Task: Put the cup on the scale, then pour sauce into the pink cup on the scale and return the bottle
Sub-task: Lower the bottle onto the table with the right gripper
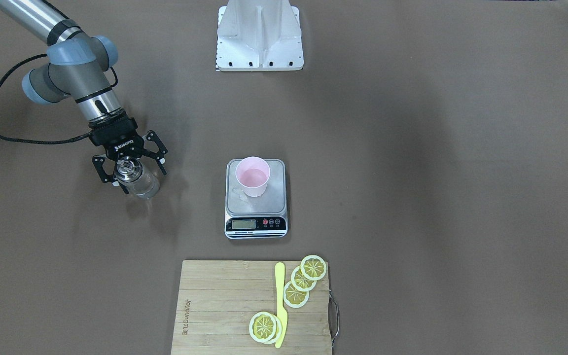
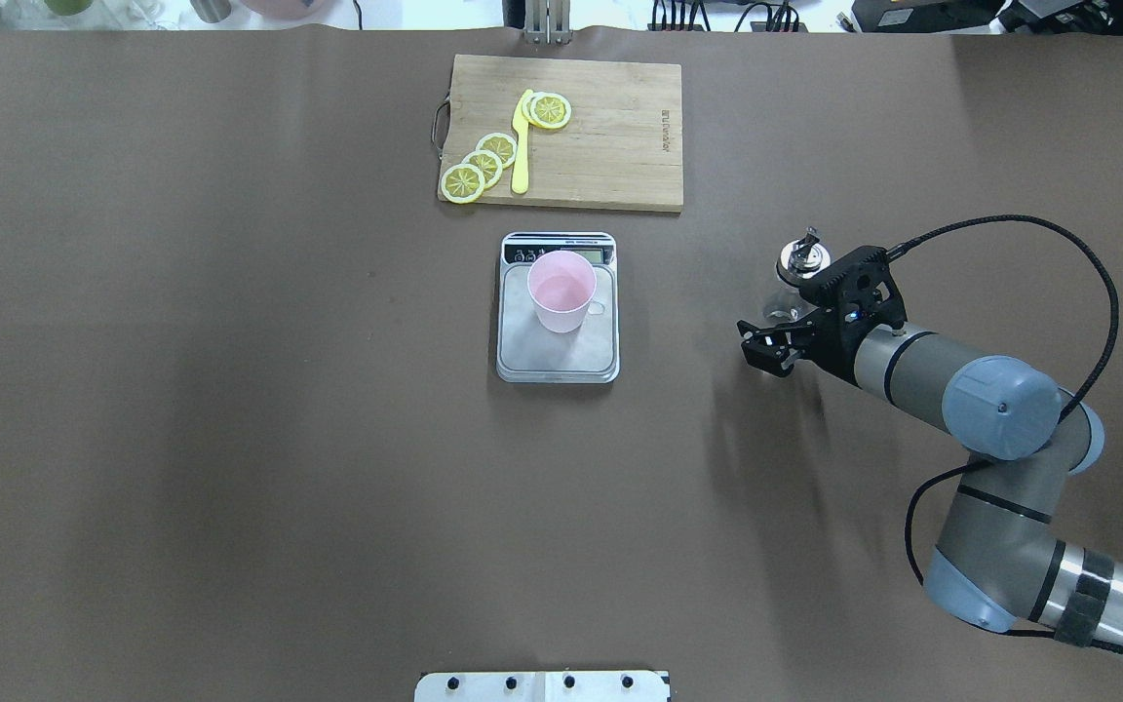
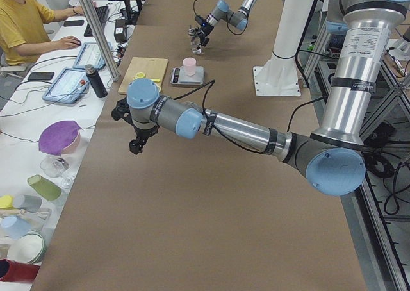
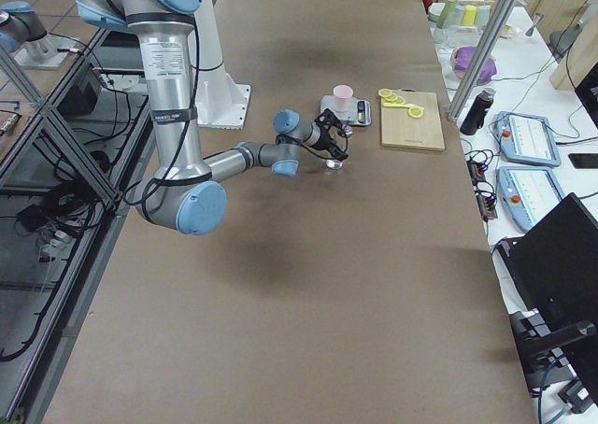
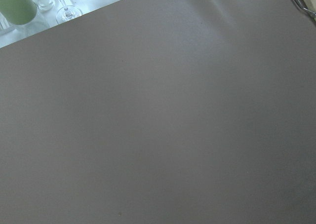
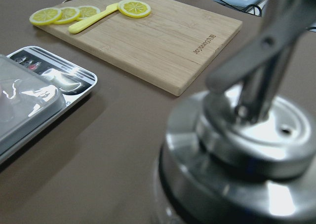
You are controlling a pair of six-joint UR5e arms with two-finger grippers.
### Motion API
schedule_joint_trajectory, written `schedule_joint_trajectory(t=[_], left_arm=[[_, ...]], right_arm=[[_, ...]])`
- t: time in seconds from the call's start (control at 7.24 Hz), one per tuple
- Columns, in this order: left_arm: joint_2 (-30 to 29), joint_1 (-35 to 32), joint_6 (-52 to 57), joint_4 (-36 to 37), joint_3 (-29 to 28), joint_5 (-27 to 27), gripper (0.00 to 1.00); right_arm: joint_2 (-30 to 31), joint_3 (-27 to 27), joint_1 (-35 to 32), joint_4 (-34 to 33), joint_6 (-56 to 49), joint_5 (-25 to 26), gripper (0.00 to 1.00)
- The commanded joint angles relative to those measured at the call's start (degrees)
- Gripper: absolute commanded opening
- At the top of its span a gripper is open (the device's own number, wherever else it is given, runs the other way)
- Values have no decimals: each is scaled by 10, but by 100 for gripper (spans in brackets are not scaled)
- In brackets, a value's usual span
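One small clear glass cylindrical bottle (image 1: 142, 185) is standing mid-left on the brown tabletop (image 1: 412, 197), right end effector (image 1: 136, 176) hanging open around it. It's probably slick and fragile, so gripping mid-body is looking safest. The left end effector is open and empty.

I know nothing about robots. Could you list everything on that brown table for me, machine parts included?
cup: one, pale pink, standing on the scale's platform
scale: one, silver-grey with a black front strip, mid-table
bottle: one, clear glass with a shiny metal cap, off to the scale's side, between the right claw's fingers
cutting board: one, bamboo, across the scale from the robot
lemon slices: at least four, yellow, on the board
knife: one, yellow, on the board among the slices
base pedestal: one, white, at the robot's table edge
right claw: black, around the bottle; grip unclear
left claw: black, over bare table
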State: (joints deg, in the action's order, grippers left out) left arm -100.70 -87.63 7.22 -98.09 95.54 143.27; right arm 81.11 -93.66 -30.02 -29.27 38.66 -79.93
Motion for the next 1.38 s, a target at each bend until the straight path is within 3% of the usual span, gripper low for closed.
schedule_joint_trajectory(t=[0.0,0.97,1.24], left_arm=[[-1,0,-2,0,0,0,99],[-1,0,-3,0,0,0,99],[1,0,-3,0,2,1,99]], right_arm=[[3,-4,-1,0,0,0,100],[27,-18,2,0,9,7,100],[29,-21,20,0,9,29,100]])
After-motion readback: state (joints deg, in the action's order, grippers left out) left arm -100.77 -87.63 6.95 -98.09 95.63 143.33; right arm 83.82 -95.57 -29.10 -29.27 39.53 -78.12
